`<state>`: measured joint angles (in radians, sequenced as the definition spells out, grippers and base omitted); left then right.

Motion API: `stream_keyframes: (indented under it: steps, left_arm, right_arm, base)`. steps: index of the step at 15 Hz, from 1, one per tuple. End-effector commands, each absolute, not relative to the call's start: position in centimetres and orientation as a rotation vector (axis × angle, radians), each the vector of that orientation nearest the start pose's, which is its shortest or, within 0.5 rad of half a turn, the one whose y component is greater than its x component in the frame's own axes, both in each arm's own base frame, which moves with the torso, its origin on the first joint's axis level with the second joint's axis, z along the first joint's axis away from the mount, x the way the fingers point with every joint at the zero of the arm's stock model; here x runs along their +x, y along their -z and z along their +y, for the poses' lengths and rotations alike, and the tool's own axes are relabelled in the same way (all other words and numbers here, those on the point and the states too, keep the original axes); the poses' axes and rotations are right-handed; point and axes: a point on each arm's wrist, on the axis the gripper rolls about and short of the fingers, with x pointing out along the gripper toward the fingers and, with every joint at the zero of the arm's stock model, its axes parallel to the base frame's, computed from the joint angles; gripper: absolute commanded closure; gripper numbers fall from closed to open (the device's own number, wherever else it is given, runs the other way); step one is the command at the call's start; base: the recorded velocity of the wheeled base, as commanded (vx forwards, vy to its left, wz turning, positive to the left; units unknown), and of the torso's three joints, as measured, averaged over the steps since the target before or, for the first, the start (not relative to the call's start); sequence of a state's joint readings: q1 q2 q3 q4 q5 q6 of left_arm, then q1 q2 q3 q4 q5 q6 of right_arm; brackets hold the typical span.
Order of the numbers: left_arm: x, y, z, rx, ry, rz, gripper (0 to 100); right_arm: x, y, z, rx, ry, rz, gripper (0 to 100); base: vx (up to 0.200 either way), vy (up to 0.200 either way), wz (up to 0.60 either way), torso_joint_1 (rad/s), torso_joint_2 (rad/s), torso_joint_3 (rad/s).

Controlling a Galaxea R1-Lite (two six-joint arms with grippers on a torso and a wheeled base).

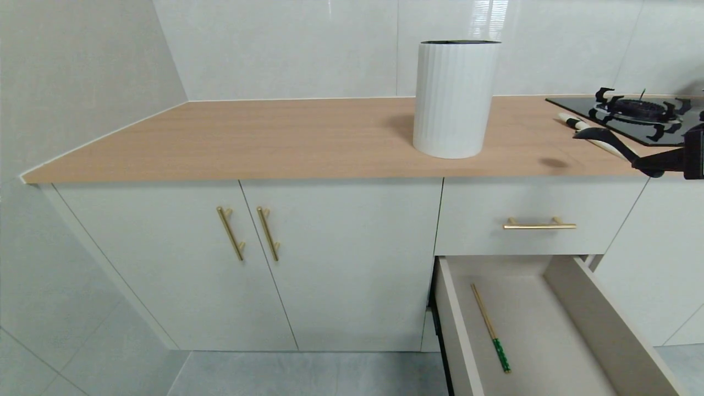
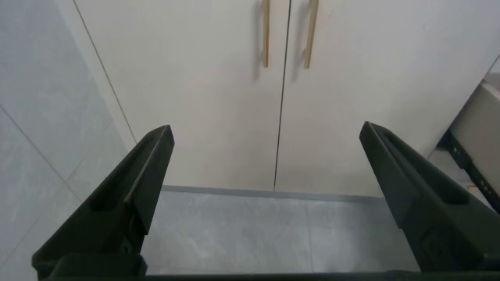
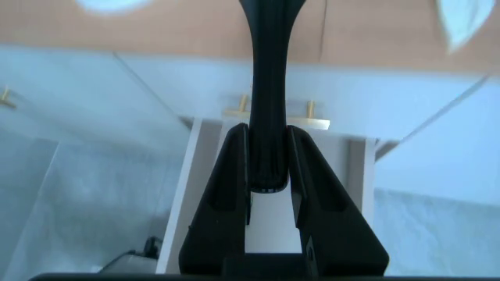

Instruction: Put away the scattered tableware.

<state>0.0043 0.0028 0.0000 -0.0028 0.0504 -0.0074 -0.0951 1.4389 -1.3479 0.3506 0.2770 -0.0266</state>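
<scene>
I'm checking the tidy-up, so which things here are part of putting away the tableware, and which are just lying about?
Part of the job: black utensil held in the right gripper; white utensil on the counter; chopsticks; open drawer.

Just lying about: white canister; stove; cabinet doors.

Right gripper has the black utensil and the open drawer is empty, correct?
Not quite: the drawer is not empty; the head view shows chopsticks lying in it. The right gripper does hold the black utensil.
</scene>
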Motion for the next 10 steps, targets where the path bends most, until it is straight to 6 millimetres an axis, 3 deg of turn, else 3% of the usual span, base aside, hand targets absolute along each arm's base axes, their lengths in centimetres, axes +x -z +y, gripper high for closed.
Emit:
stream_keyframes:
  steps: [1,5,10]
  left_arm:
    - [-2.3,-7.6,0.1,-0.008,-0.055,0.0,0]
    - [-2.3,-7.6,0.1,-0.008,-0.055,0.0,0]
    - [-2.3,-7.6,0.1,-0.008,-0.055,0.0,0]
  right_arm:
    - [20.7,-30.3,-1.3,0.047,-0.187,0.394,100]
    - [19.3,-28.6,-1.1,0.042,-0.194,0.361,100]
    - [17.7,-26.9,-0.9,0.046,-0.202,0.399,100]
  base:
    - [0.0,0.0,0.0,-0.105,0.39,0.286]
    - [0.0,0.0,0.0,-0.085,0.42,0.321]
    - [0.0,0.0,0.0,-0.018,0.09,0.061]
